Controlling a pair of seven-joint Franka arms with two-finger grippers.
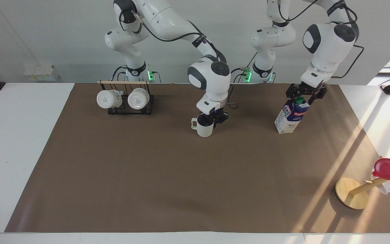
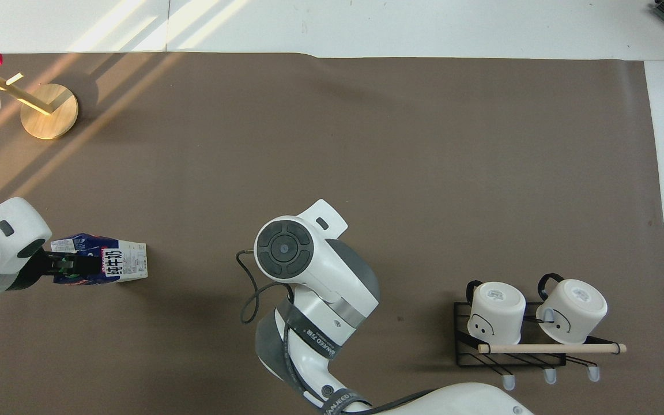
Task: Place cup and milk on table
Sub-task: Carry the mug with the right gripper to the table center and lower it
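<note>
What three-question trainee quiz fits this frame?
1. How many white mugs hang on the black rack?
2. Which gripper is at the cup: A) left, B) right?
3. True or false: the milk stands on the black rack.

Key: 1: two. 2: B, the right gripper; the left gripper is over the milk. 3: false, it stands on the table.

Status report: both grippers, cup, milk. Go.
Right gripper at the cup, which stands on the table. Left gripper open above the milk, carton upright. Nothing in the way.
</note>
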